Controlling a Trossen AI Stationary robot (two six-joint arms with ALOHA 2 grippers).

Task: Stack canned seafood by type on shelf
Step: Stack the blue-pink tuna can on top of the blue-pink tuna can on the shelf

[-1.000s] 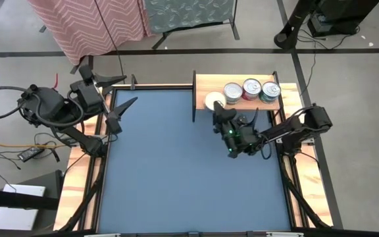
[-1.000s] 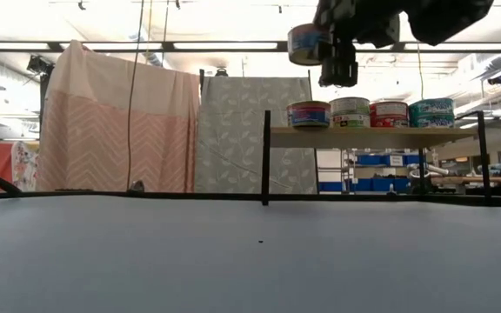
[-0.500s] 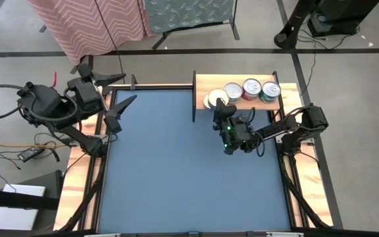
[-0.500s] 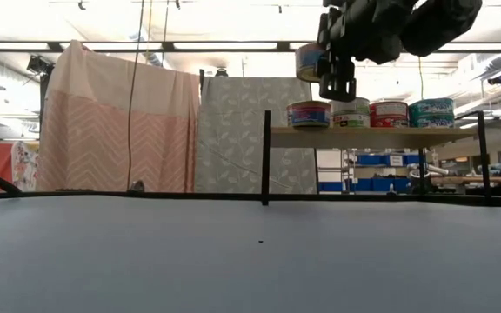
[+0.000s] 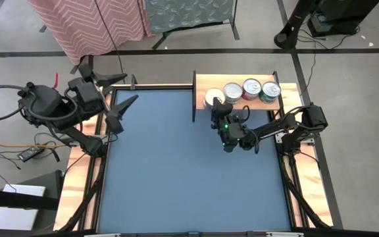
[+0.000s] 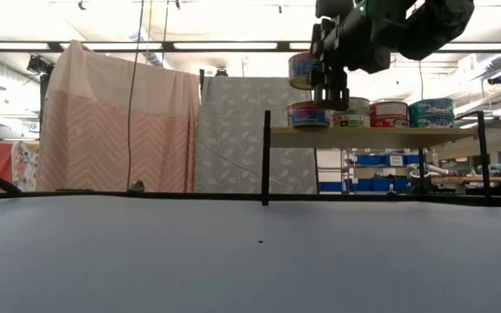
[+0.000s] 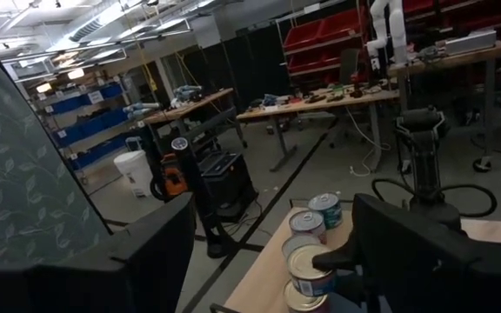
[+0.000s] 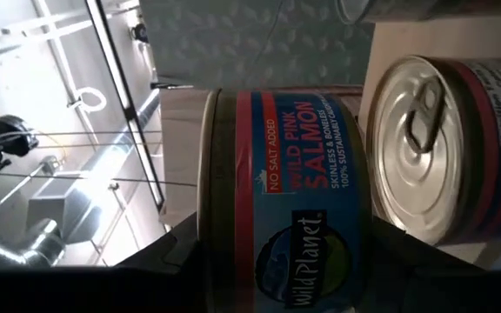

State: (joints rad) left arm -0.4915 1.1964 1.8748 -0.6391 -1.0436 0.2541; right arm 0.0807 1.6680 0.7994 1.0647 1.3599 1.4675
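Observation:
The shelf [image 5: 206,84] is a light-wood plank with dark uprights at the table's far right. Three silver-lidded tins [image 5: 251,87] stand in a row on it. A fourth tin with a red and blue label [image 6: 309,114] stands at the shelf's left end. My right gripper [image 5: 218,109] is shut on a white-lidded tin [image 5: 212,99] with a blue and red salmon label [image 8: 294,191]. It holds this tin just above the left-end tin, whose silver pull-tab lid [image 8: 420,143] shows in the right wrist view. My left gripper [image 5: 120,97] is open and empty at the table's far left corner. My right gripper pinches the tin's round side wall [image 8: 303,261] between its two fingers [image 6: 330,76]. The fingers come nearly level from the table's near side. The tin sits upright, lid up, lifted clear a little above the left-end tin on the shelf.
The shelf's dark upright [image 6: 266,156] stands just left of the held tin. Cloth-draped racks [image 6: 116,122] stand beyond the table's far edge. The blue table top [image 5: 189,164] lies between the arms.
My right gripper has gone down and toward the table's far edge with the tin. The tin has stayed upright and now hangs close above the left-end tin on the shelf.

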